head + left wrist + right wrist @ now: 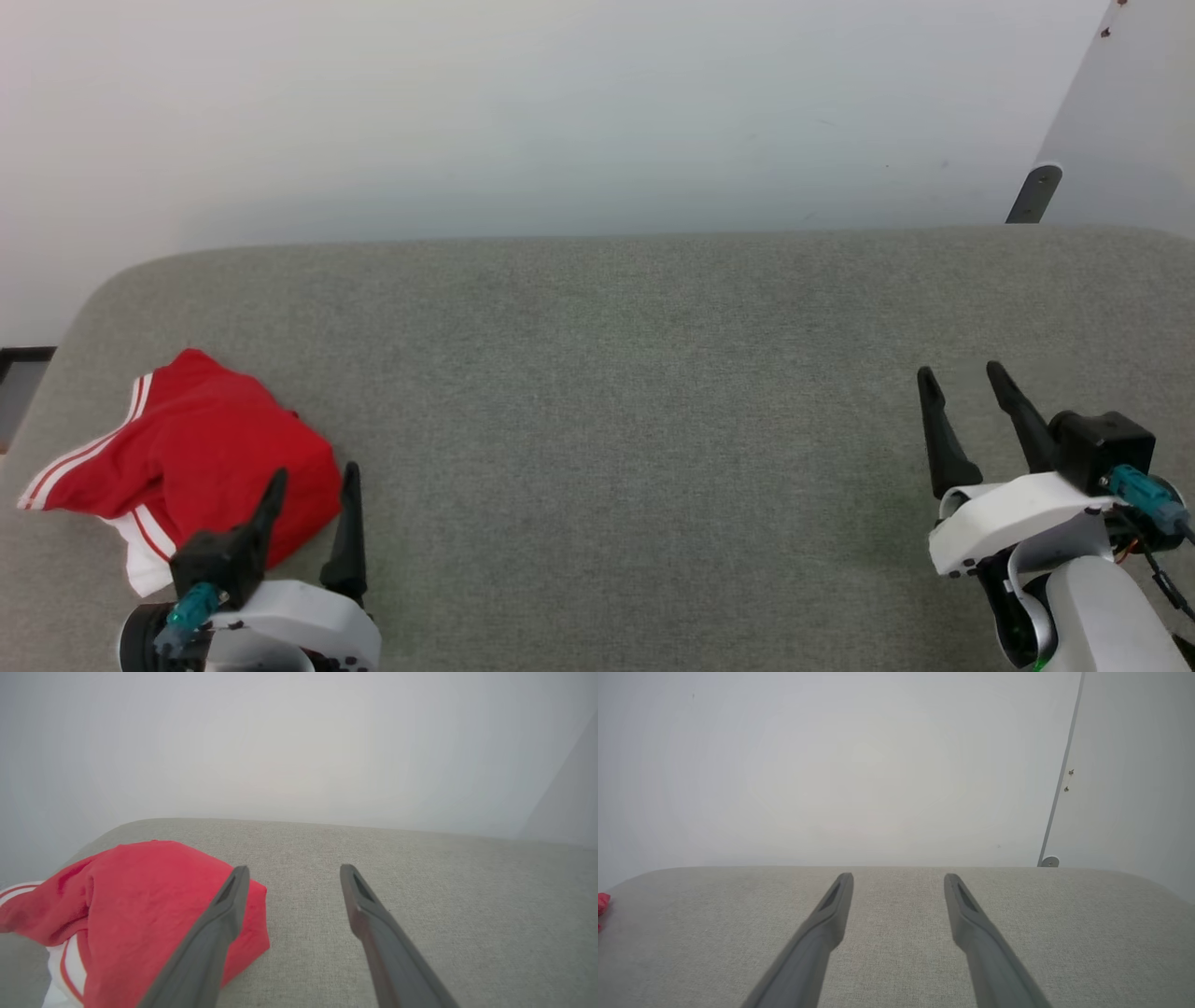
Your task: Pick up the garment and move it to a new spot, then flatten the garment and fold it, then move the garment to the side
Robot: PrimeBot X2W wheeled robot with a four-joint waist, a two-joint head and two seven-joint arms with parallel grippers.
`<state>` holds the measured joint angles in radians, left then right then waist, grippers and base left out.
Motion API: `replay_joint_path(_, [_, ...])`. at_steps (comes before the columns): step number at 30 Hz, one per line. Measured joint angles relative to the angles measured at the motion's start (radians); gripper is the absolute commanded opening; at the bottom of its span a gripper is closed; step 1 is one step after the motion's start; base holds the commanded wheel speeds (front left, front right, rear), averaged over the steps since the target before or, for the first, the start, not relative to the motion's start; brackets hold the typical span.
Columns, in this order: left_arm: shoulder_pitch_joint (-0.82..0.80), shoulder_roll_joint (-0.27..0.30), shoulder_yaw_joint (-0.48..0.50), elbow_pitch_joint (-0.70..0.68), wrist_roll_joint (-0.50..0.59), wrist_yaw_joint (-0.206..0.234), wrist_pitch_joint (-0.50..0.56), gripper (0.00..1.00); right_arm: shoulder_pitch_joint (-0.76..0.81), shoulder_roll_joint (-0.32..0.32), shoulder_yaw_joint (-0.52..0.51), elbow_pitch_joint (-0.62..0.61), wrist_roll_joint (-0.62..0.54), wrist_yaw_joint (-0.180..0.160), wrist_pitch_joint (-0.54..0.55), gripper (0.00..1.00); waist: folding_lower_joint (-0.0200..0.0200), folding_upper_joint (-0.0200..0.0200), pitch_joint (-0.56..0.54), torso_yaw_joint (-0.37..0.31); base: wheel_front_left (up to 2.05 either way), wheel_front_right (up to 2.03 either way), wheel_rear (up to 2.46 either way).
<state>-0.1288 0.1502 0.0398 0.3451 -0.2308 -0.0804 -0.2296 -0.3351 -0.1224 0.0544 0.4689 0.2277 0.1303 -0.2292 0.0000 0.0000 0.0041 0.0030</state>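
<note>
**Jersey heaped at L end of surface, L gripper open right beside it**

Jersey (187,448) lies crumpled in a heap on the grey surface (597,373), near the L front corner. Red side is mostly up. White-and-red striped trim runs along the heap's L edge, and a white patch w/ a red stripe peeks out at the front.

L gripper (315,471) sits at the heap's R front side, pointing away from the robot, jaws spread wide and empty. In head view its outer finger (266,509) overlaps the jersey's R edge. Its inner finger (350,523) is over bare grey, just off the cloth.

L wrist view agrees. L gripper (294,869) has one finger crossing in front of the jersey (154,896), and a corner of cloth pokes slightly past that finger into the gap. The rest of the gap is bare surface. Can't tell whether that finger touches the cloth or hangs just above it. So the jersey is mostly to the L of the gripper, not btwn the fingers.

R gripper (960,370) is well apart from the jersey, over the R side of the surface. It is also spread wide and empty, fingers angled slightly L in head view. In R wrist view the R gripper (899,877) is above bare grey, w/ a sliver of the red jersey (601,903) at the far L edge.

Pale wall (560,112) stands behind the surface. A dark bracket (1034,191) shows at far R, at the foot of a pale panel.
</note>
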Motion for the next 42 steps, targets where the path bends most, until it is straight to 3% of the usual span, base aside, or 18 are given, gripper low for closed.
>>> replay_joint_path(18, [-0.010,-0.011,0.024,0.016,0.109,-0.034,-0.033,1.00,0.013,0.008,-0.027,0.002,-0.085,0.000,-0.032,1.00,0.0000,0.0000,-0.001,0.004,0.00,0.00,0.00])
replay_joint_path(42, [-0.015,-0.013,0.033,0.026,0.091,-0.047,-0.034,1.00,0.033,0.022,-0.055,-0.019,-0.053,0.000,-0.032,1.00,0.0000,0.0000,0.014,0.009,0.00,0.00,0.00])
